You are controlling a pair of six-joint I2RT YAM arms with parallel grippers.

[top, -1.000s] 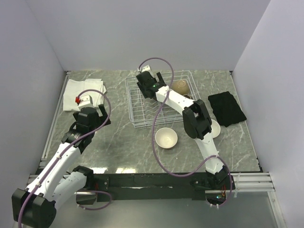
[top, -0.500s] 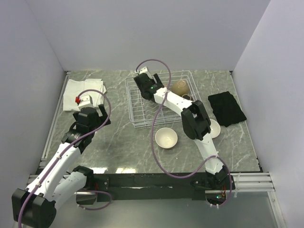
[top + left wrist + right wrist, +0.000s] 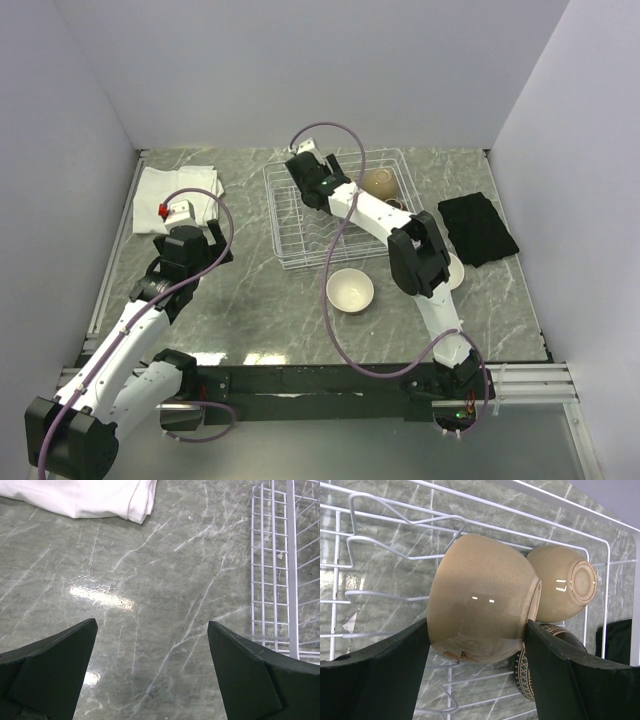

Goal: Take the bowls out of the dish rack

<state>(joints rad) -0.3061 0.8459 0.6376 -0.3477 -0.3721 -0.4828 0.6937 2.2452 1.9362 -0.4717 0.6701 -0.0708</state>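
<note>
Since a second ago the right gripper (image 3: 312, 183) has barely shifted over the far left part of the dish rack (image 3: 285, 238), and its fingers have drawn in; the left arm has not moved.

From above, we see the right arm stretched out long from its base, elbow raised over the table's right half, forearm running diagonally up and left into the rack. A second tan bowl (image 3: 378, 182) lies base-up in the rack's far right corner, with a dark bowl (image 3: 396, 204) just beside it. A cream-inside bowl (image 3: 350, 290) sits upright on the table (image 3: 250, 310) just in front of the rack; another pale bowl (image 3: 456, 270) is half hidden under the right elbow, near a black cloth (image 3: 478, 228). The left arm is folded, its wrist between the white cloth (image 3: 175, 188) and the rack.

At the left wrist, the left gripper (image 3: 152, 625) hangs over bare marble with its fingers spread wide and nothing between them, the rack's edge to its right.

At the right wrist, both fingers (image 3: 380, 675) press the sides of a tan bowl (image 3: 480, 605) lying on its side among the tines, clamped around it. The second tan bowl lies behind it, and a patterned bowl (image 3: 530, 680) is tucked under its rim.
</note>
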